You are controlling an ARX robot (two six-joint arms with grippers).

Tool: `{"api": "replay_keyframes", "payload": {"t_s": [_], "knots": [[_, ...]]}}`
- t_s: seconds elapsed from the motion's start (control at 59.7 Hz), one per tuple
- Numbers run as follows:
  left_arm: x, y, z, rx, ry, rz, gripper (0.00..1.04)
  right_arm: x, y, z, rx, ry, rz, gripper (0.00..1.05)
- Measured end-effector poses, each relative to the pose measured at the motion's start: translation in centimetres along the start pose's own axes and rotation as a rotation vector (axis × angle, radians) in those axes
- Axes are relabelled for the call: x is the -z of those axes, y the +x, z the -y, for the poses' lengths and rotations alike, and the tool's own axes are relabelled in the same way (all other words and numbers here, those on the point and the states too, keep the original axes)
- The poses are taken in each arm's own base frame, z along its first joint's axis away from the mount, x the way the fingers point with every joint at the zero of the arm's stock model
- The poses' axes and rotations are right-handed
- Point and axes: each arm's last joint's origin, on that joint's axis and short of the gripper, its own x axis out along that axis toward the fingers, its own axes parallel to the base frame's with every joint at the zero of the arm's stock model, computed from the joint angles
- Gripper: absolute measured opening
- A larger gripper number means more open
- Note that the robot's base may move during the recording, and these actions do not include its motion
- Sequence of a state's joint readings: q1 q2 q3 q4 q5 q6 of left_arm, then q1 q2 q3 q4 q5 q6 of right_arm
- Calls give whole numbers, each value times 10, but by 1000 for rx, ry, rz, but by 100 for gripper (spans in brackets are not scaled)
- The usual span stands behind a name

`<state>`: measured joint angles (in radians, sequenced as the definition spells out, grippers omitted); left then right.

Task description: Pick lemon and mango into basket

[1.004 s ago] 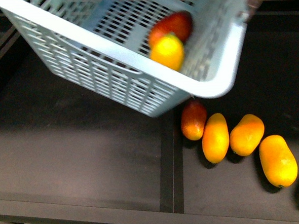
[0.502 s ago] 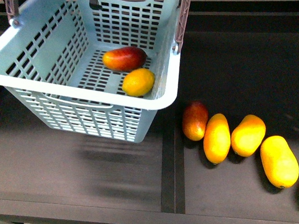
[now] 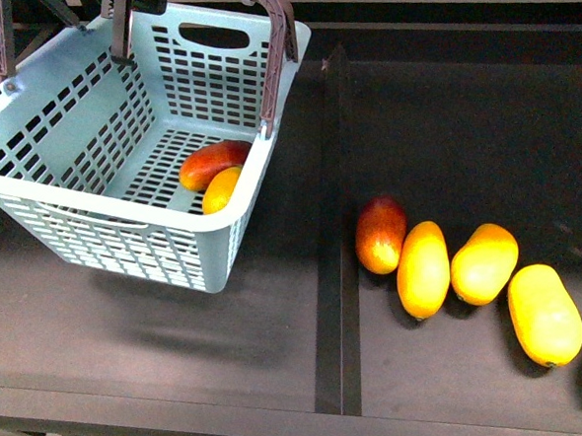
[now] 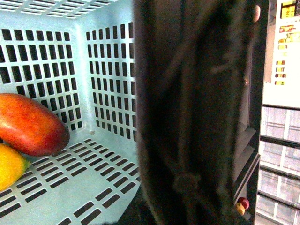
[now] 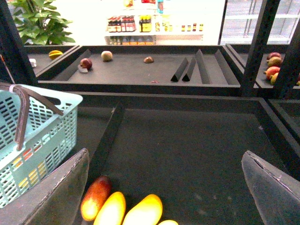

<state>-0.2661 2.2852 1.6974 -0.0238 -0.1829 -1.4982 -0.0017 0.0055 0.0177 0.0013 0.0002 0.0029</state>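
The basket (image 3: 122, 204) hangs tilted above the left part of the dark counter (image 3: 179, 324), its shadow lying on the surface beneath it and its brown handles (image 3: 278, 41) raised at the far side. Inside it, the mango (image 3: 212, 164) lies against the right wall with the lemon (image 3: 221, 190) touching it on the near side. In the left wrist view the mango (image 4: 30, 124) and a bit of the lemon (image 4: 9, 166) rest on the slotted floor, while a dark blurred handle (image 4: 187, 112) fills the middle; whether the left fingers are clamped on it I cannot tell. The right gripper (image 5: 164, 187) hovers with its fingers (image 5: 51, 197) spread wide and empty above the right section, where a dark red mango (image 3: 380, 234) and a row of yellow-orange mangoes (image 3: 482, 266) lie side by side, right of a divider strip (image 3: 336, 225).
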Motion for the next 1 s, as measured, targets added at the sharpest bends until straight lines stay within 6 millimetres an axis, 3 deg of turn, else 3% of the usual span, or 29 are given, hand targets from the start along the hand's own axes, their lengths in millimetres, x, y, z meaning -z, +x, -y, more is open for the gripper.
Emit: {"api": "replay_keyframes", "payload": {"t_s": [0.218, 0.402, 0.452, 0.536, 0.636, 0.67, 0.72, 0.753, 0.803, 0.87, 0.954, 1.004], "knots": [[-4, 5, -11, 12, 11, -26, 5, 0, 0, 0, 0, 0, 0, 96], [-11, -13, -15, 39, 15, 17, 40, 0, 0, 0, 0, 0, 0, 96], [-15, -29, -14, 56, 3, 52, 54, 0, 0, 0, 0, 0, 0, 96], [-19, -74, -16, 91, -47, 186, 79, 0, 0, 0, 0, 0, 0, 96], [-13, -126, -28, -10, -23, 303, 99, 0, 0, 0, 0, 0, 0, 96], [-9, -138, -28, -14, -25, 306, 97, 0, 0, 0, 0, 0, 0, 96], [-8, -141, -26, -2, -25, 299, 98, 0, 0, 0, 0, 0, 0, 96], [-9, -139, -30, 79, 60, 234, 92, 0, 0, 0, 0, 0, 0, 96], [-13, -138, -45, 250, 279, 174, 82, 0, 0, 0, 2, 0, 1, 96], [-22, -149, -69, 372, 595, 241, 70, 0, 0, 0, 0, 0, 0, 96], [-39, -178, -87, 441, 947, 418, 52, 0, 0, 0, 0, 0, 0, 96], [-50, -199, -101, 426, 1139, 506, 36, 0, 0, 0, 0, 0, 0, 96]]}}
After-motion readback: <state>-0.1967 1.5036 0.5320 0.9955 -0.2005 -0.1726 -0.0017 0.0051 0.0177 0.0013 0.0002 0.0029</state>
